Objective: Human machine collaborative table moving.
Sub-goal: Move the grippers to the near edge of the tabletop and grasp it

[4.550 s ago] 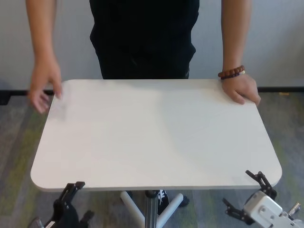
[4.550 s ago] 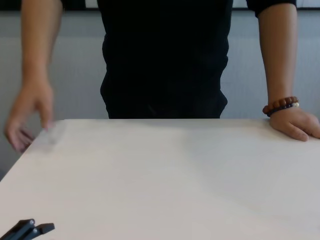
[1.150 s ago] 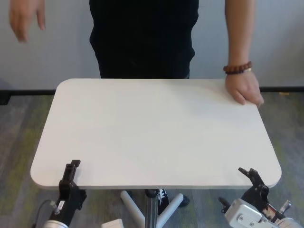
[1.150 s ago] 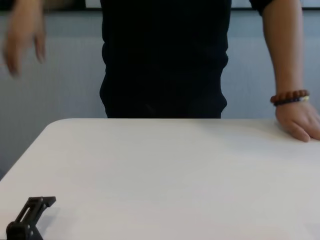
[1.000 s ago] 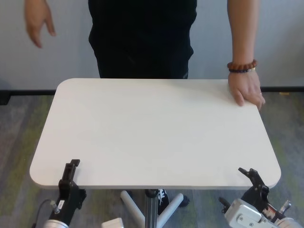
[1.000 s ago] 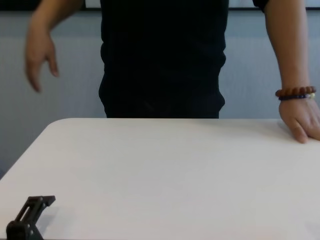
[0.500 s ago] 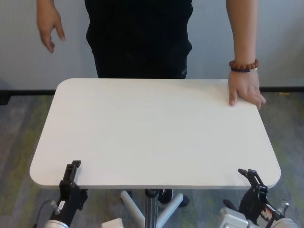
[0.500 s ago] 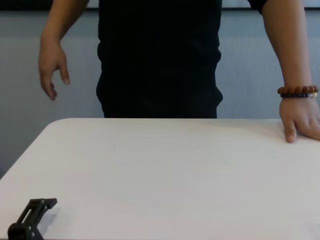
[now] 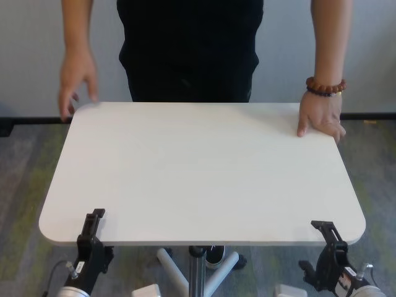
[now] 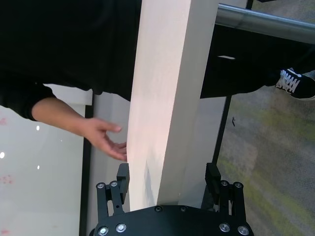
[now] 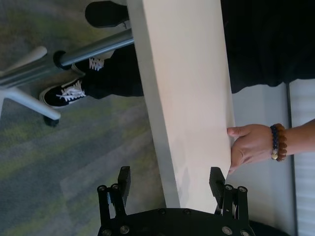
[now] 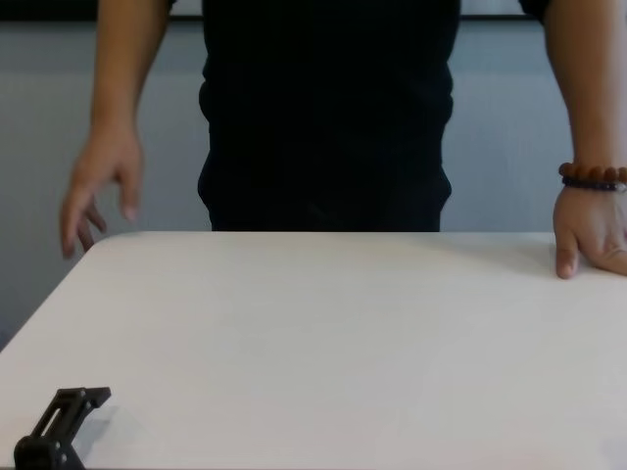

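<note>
The human's (image 9: 185, 49) head is cut off above the table (image 9: 204, 173).

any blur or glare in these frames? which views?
Head view: the person's bare hand by the far left corner of the table is slightly motion-smeared; the braceleted hand is crisp. Chest view: same smear. Left wrist view: small bright spots on the pale wall panel. No glare on the tabletop.
</note>
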Tool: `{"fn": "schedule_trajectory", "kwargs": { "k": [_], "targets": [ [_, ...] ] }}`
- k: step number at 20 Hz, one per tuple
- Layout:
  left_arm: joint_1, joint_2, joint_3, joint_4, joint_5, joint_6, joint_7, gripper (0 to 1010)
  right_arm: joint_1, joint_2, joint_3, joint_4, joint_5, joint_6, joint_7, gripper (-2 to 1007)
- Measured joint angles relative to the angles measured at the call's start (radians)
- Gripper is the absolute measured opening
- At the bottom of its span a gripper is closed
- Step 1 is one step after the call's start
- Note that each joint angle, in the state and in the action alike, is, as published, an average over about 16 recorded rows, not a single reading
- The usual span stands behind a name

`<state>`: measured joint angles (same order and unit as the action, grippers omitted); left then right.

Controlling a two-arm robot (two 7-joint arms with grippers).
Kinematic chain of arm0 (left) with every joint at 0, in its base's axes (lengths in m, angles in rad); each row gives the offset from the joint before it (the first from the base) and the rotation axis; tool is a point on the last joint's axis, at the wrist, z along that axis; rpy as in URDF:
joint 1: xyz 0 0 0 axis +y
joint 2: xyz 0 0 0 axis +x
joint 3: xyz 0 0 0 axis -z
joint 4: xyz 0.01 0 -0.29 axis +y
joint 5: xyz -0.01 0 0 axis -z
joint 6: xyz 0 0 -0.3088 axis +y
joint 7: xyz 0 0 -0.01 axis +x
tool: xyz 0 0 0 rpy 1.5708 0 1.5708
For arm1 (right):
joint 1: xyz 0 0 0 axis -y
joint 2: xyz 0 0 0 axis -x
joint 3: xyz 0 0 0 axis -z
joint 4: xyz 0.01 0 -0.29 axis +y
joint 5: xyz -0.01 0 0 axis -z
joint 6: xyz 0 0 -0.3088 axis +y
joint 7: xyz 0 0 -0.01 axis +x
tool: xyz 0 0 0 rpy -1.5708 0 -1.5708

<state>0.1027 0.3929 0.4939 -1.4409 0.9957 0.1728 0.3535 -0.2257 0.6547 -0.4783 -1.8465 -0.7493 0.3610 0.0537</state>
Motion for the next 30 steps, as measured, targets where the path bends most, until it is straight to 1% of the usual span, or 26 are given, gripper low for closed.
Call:
{"fn": "schedule_trajectory", "kwargs": {
  "k": [3, 7, 10, 14, 17, 21, 30],
  "targets": [
    [0.0, 0.0, 0.0, 0.0, 0.0, 0.001, 0.001, 1000, 0.011, -0.006, -0.018, 0.01, -0.056, 0.028, 0.0, 1005],
    [0.0, 0.0, 0.001, 0.0, 0.001, 0.003, 0.002, 1000, 0.023, -0.022, -0.038, 0.03, -0.121, 0.06, -0.009, 1005],
    [0.0, 0.0, 0.001, -0.001, 0.001, 0.003, 0.002, 1000, 0.03, -0.037, -0.048, 0.047, -0.161, 0.079, -0.02, 1005],
    [-0.001, 0.001, 0.001, -0.001, 0.001, 0.004, 0.003, 1000, 0.038, -0.06, -0.058, 0.072, -0.204, 0.097, -0.034, 1005],
    [-0.001, 0.001, 0.001, -0.001, 0.002, 0.004, 0.003, 1000, 0.044, -0.077, -0.063, 0.092, -0.228, 0.104, -0.042, 1005],
    [-0.001, 0.001, 0.002, -0.001, 0.002, 0.005, 0.003, 1000, 0.054, -0.098, -0.071, 0.119, -0.256, 0.105, -0.047, 1005],
    [-0.001, 0.001, 0.002, -0.001, 0.002, 0.005, 0.004, 1000, 0.084, -0.13, -0.09, 0.169, -0.312, 0.103, -0.031, 1005]
  ]
}}
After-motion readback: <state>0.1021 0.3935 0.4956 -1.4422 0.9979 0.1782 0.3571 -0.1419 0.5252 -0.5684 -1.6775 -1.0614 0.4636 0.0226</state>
